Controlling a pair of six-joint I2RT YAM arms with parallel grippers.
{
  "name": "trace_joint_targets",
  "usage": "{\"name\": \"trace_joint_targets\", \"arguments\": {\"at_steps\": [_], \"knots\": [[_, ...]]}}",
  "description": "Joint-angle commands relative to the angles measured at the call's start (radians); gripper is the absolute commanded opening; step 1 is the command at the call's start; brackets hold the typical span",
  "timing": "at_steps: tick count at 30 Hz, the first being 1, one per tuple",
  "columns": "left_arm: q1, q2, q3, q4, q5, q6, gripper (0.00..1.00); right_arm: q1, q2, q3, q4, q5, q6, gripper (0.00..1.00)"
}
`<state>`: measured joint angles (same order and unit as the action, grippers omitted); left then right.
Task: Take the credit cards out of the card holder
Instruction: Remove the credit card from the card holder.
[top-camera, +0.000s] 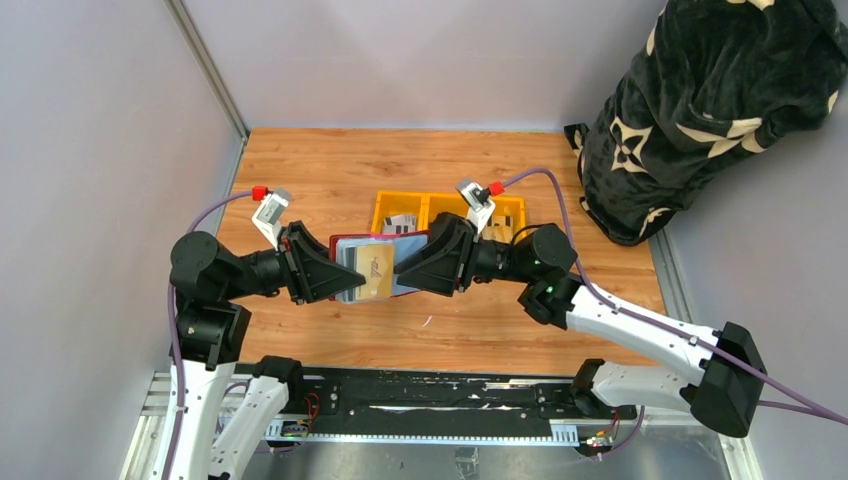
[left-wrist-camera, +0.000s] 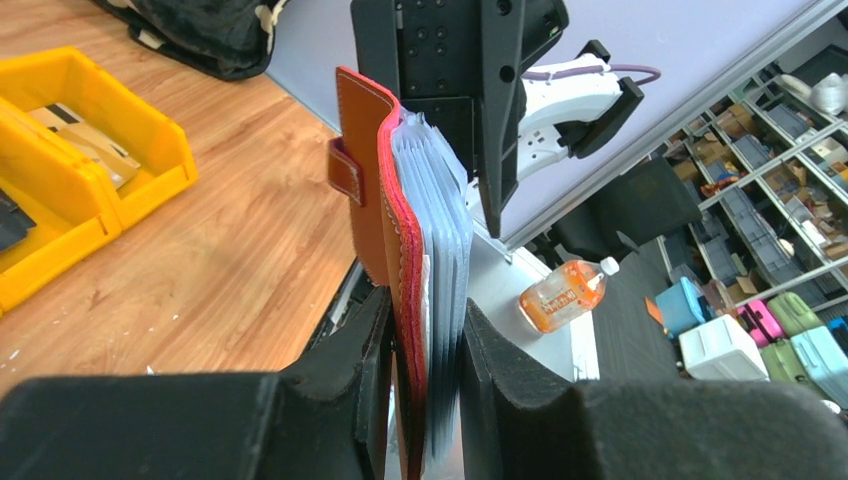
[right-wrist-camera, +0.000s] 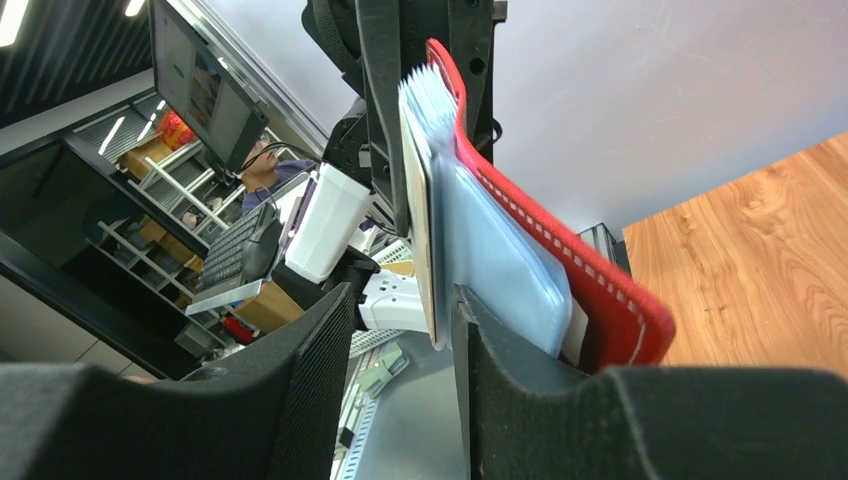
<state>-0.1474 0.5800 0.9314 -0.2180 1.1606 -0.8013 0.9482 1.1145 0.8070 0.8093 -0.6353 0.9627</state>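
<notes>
The dark red card holder (top-camera: 352, 240) hangs open in the air between my two grippers, above the wooden table. My left gripper (top-camera: 335, 272) is shut on its left end; in the left wrist view (left-wrist-camera: 425, 350) the fingers clamp the red cover (left-wrist-camera: 400, 200) and the pale blue sleeves (left-wrist-camera: 445, 230) together. My right gripper (top-camera: 415, 265) is open at the holder's right end. In the right wrist view (right-wrist-camera: 400, 350) a tan card (right-wrist-camera: 420, 200) in the front sleeve stands between the fingers, against the right one, with a gap to the left finger. The remaining sleeves and the red cover (right-wrist-camera: 560, 270) lie outside the jaws.
A yellow three-part bin (top-camera: 450, 205) stands just behind the grippers with some cards (top-camera: 400, 222) in it; it also shows in the left wrist view (left-wrist-camera: 90, 150). A black patterned bundle (top-camera: 700, 110) stands at the back right. Grey walls enclose the table.
</notes>
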Motion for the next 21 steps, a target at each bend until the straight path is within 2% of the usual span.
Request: {"name": "trace_joint_targets", "arguments": {"at_steps": [1, 8, 13, 17, 18, 21], "knots": [[-0.004, 0.0, 0.037, -0.044, -0.019, 0.059, 0.26, 0.017, -0.01, 0.055, -0.036, 0.003, -0.055, 0.45], [-0.004, -0.004, 0.039, -0.031, -0.007, 0.043, 0.26, 0.021, 0.036, 0.071, -0.06, 0.011, -0.059, 0.42], [-0.004, -0.009, 0.04, -0.029, -0.001, 0.039, 0.28, 0.021, 0.089, 0.073, 0.059, -0.017, 0.007, 0.2], [-0.004, -0.005, 0.042, -0.029, 0.008, 0.036, 0.28, 0.019, 0.075, 0.058, 0.079, -0.022, 0.011, 0.03], [-0.004, -0.005, 0.042, -0.028, 0.009, 0.034, 0.29, 0.018, 0.068, 0.048, 0.079, -0.018, 0.007, 0.0], [-0.004, -0.005, 0.04, -0.006, 0.014, 0.007, 0.32, 0.011, 0.028, 0.016, 0.079, -0.008, 0.0, 0.0]]}}
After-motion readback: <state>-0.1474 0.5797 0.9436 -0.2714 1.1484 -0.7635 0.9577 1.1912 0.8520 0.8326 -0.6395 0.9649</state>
